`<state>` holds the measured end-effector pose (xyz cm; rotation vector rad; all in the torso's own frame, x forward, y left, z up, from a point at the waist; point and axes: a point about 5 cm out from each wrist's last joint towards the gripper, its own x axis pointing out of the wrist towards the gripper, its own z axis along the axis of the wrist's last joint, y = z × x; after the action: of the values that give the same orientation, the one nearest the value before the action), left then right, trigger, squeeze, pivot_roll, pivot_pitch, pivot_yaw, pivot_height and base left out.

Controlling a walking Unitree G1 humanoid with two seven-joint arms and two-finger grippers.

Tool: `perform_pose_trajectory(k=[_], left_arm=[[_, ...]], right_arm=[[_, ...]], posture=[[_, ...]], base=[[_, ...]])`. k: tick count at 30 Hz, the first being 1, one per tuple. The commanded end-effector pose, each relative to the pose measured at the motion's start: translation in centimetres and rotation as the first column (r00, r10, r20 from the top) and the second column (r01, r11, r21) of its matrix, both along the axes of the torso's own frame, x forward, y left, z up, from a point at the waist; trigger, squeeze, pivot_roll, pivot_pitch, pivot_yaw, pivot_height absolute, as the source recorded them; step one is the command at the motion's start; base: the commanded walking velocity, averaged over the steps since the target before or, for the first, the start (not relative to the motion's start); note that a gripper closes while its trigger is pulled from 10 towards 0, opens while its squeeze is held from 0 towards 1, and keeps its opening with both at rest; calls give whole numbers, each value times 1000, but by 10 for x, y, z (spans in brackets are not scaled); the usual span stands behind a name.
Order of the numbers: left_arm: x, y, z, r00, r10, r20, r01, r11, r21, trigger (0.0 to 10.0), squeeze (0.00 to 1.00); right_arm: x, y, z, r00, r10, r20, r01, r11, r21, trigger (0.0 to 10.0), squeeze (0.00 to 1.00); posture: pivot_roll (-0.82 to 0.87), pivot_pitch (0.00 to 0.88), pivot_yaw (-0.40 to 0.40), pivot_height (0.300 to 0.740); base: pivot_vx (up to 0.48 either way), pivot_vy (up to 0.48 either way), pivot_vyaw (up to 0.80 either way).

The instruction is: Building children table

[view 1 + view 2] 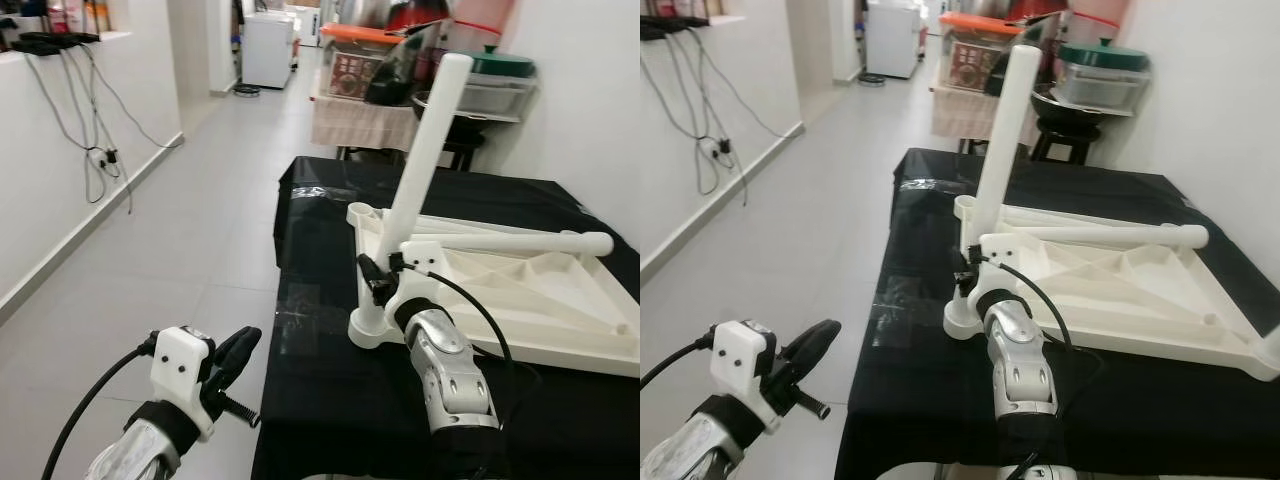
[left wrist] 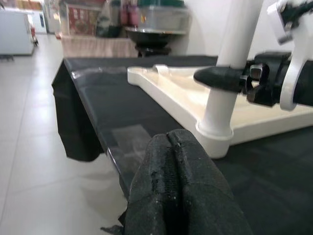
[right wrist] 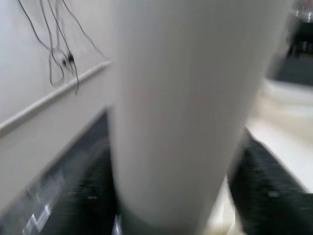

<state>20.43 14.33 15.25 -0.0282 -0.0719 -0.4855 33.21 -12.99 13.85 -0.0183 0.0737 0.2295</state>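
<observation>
A white children's table top [image 1: 540, 300] lies upside down on a black-covered table [image 1: 320, 400]. One white leg [image 1: 425, 150] stands in the top's near-left corner socket [image 1: 368, 328], leaning a little to the right. My right gripper [image 1: 378, 285] is shut around the lower part of this leg; a black finger [image 2: 220, 78] crosses it in the left wrist view. A second white leg [image 1: 520, 241] lies flat across the upturned top. My left gripper [image 1: 238, 352] is shut on nothing and hovers over the floor, left of the table's edge.
Tiled floor [image 1: 200, 250] stretches along the left of the table. Cables [image 1: 95, 150] hang on the left wall. Behind the table stands a cluttered stand with pots and containers [image 1: 480, 85], and a white appliance [image 1: 268, 48] is down the corridor.
</observation>
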Motion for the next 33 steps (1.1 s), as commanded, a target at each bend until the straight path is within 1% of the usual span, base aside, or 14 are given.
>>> perform_pose_trajectory(k=[1, 4, 6, 8, 12, 16, 20, 21, 22, 23, 25, 27, 30, 33], left_arm=[[1, -1, -4, 1000, 8, -25, -8, 1000, 3, 10000, 0], [1, 2, -3, 997, 31, -69, -32, 999, -9, 10000, 0], [3, 9, 0, 992, 75, -103, -75, 997, 5, 10000, 0], [4, 12, 2, 990, 93, -110, -93, 996, 9, 10000, 0], [6, 16, 7, 989, 109, -103, -108, 994, 9, 10000, 0], [11, 24, 25, 991, 133, -31, -133, 991, 16, 10000, 0], [11, 24, 25, 991, 133, -31, -133, 991, 16, 10000, 0], [12, 26, 29, 990, 143, -8, -143, 990, -3, 10000, 0], [14, 27, 30, 984, 181, -2, -181, 982, -63, 10000, 0], [15, 27, 29, 978, 208, -3, -207, 973, -107, 10000, 0], [17, 28, 24, 970, 243, -22, -244, 963, -116, 10000, 0], [22, 27, 15, 958, 287, -31, -288, 954, -84, 10000, 0], [23, 23, 9, 966, 256, -29, -257, 966, -33, 10000, 0], [24, 22, 9, 970, 241, -22, -241, 970, -39, 10000, 0]], right_arm=[[-6, 1, -3, 999, -11, -35, 11, 1000, 18, 10000, 1000], [-17, 3, 2, 999, -11, -30, 12, 999, 45, 10000, 1000], [-30, 0, 6, 1000, 17, -12, -16, 997, 80, 10000, 1000], [-34, -1, 7, 1000, 30, -7, -30, 995, 92, 10000, 1000], [-38, -4, 6, 999, 43, -1, -42, 994, 100, 10000, 1000], [-50, -19, 2, 999, 44, 23, -45, 995, 93, 10000, 1000], [-50, -19, 2, 999, 44, 23, -45, 995, 93, 10000, 1000], [-52, -26, 0, 1000, 18, 22, -20, 997, 80, 10000, 945], [-54, -33, -1, 1000, -18, 15, 17, 997, 70, 10000, 0], [-55, -37, -2, 999, -42, 8, 42, 997, 64, 10000, 0], [-56, -39, -2, 998, -61, -1, 61, 996, 59, 10000, 0], [-58, -41, -2, 997, -77, -17, 77, 996, 43, 10000, 0], [-60, -44, -3, 996, -86, -31, 87, 996, 37, 10000, 0], [-61, -45, -4, 996, -79, -32, 80, 996, 44, 10000, 0]], posture=[[21, 0, -114, 740], [14, 0, -110, 740], [-1, 0, -97, 740], [-4, 0, -96, 740], [-10, 0, -87, 740], [-27, 0, -68, 740], [-27, 0, -68, 740], [-32, 0, -63, 740], [-37, 0, -61, 740], [-37, 0, -61, 740], [-45, 0, -62, 740], [-46, 0, -65, 740], [-46, 0, -68, 740], [-47, 0, -66, 740]], base=[[0, 0, 0], [0, 0, 0], [0, 0, 0], [0, 0, 0], [0, 0, 0], [0, 0, 0], [0, 0, 0], [0, 0, 0], [0, 0, 0], [0, 0, 0], [0, 0, 0], [0, 0, 0], [0, 0, 0], [0, 0, 0]])
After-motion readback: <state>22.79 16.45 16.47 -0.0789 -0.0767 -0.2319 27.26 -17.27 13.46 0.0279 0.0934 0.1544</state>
